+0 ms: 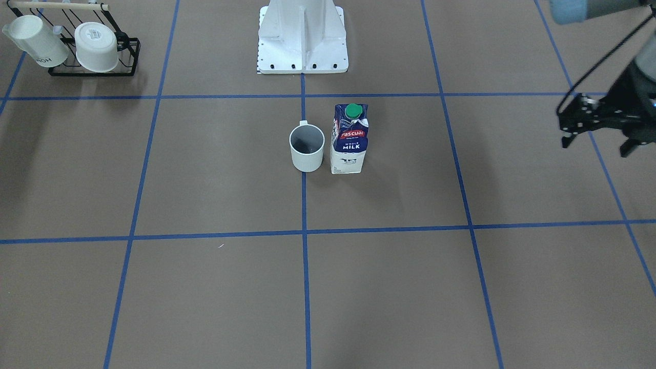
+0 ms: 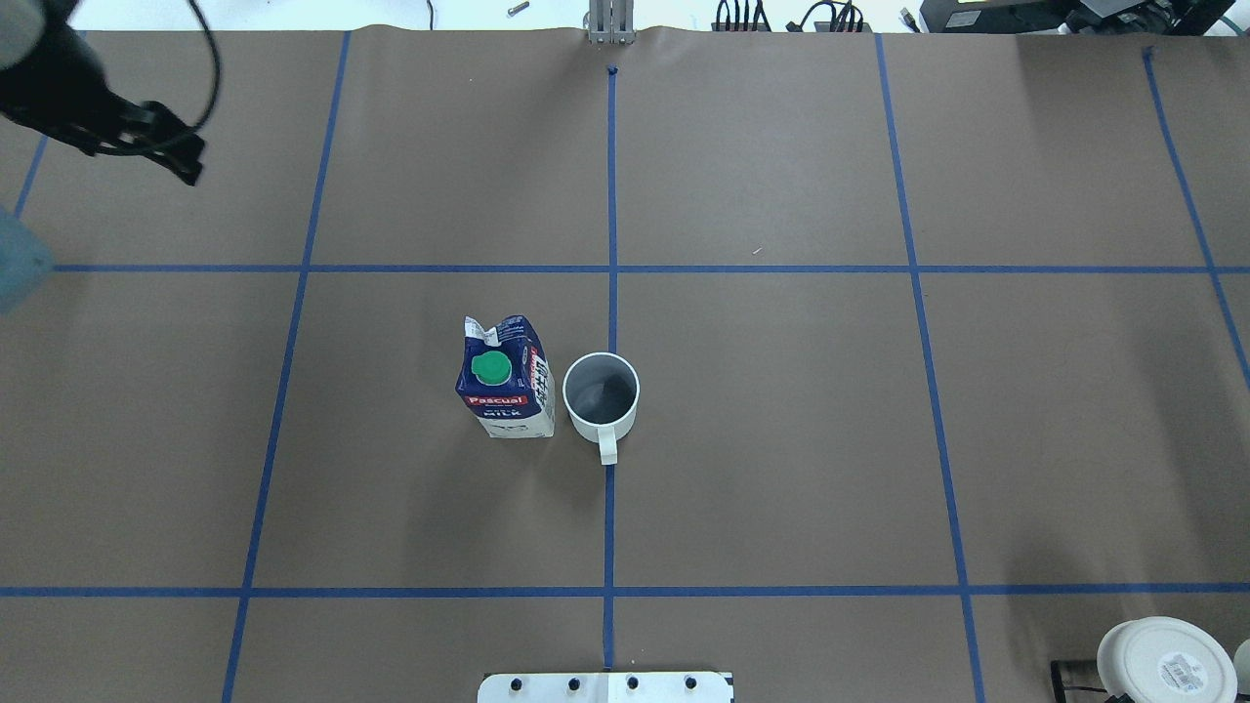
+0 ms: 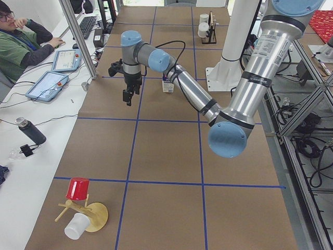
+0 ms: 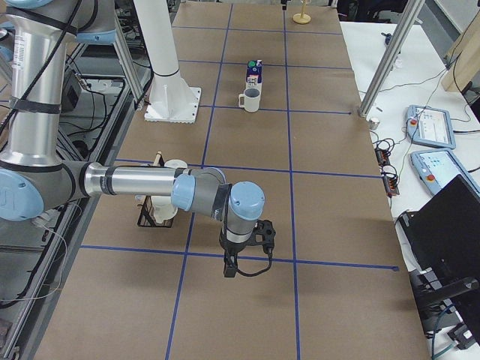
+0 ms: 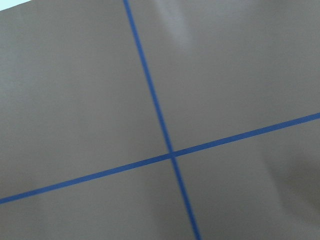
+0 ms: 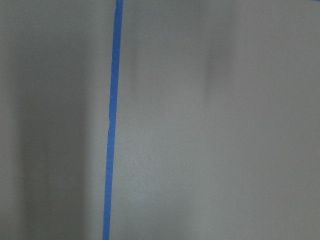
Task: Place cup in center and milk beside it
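The plain white cup [image 1: 307, 146] stands upright on the middle tape line, in the center squares [image 2: 752, 420] of the brown table, handle toward the robot. It also shows in the overhead view [image 2: 601, 392]. The milk carton [image 1: 349, 138] stands upright close beside it, on the robot's left [image 2: 503, 379], with a narrow gap between them. My left gripper [image 1: 595, 146] hovers open and empty far off at the table's left end [image 2: 176, 154]. My right gripper [image 4: 241, 262] shows only in the right side view, low over the table's right end. I cannot tell whether it is open or shut.
A black wire rack [image 1: 128, 56] holding two other white mugs [image 1: 97, 47] stands near the robot's right. The white robot base [image 1: 302, 43] is behind the cup. A wooden stand with a red cup [image 3: 79, 188] sits at the table's left end. Both wrist views show only tabletop and tape.
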You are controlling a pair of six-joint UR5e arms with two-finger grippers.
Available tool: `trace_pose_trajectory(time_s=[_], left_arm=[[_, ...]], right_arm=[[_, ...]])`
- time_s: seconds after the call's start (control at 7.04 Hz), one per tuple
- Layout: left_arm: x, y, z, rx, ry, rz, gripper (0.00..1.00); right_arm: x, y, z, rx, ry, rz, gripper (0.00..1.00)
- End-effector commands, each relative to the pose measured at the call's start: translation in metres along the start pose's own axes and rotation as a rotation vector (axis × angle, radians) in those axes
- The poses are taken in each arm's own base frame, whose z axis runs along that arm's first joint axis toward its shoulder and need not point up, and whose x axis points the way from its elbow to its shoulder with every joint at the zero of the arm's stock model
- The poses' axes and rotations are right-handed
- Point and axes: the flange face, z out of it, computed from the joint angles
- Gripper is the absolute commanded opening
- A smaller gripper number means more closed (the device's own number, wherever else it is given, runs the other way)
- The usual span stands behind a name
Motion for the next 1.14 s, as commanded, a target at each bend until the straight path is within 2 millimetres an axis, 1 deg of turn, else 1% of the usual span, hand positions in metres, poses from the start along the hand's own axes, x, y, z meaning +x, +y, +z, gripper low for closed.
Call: trace_pose_trajectory(time_s=[0.0,0.14,0.28,0.43,0.57,0.71,0.99], left_arm=[[-0.188,0.069,0.024,-0.081,0.015,0.053,0.98],[-0.225,0.112,0.055,-0.146,0.029,-0.009,0.98],[-0.267,0.151,0.064,-0.163,0.042,-0.114,0.98],[-0.288,0.179,0.064,-0.154,0.042,-0.166,0.98],[-0.287,0.192,0.065,-0.158,0.039,-0.173,0.98],[-0.283,0.199,0.067,-0.159,0.04,-0.169,0.98],[-0.285,0.203,0.073,-0.165,0.045,-0.168,0.98]], right_arm=[[0.001,-0.004,0.0,0.035,0.013,-0.032,1.0],[0.008,-0.008,0.006,0.062,0.02,-0.054,1.0],[0.014,-0.014,0.012,0.108,0.034,-0.091,1.0],[0.024,-0.02,0.022,0.144,0.041,-0.117,1.0],[0.03,-0.025,0.029,0.188,0.047,-0.151,1.0],[0.029,-0.027,0.028,0.206,0.049,-0.165,1.0],[0.027,-0.027,0.026,0.212,0.046,-0.17,1.0]])
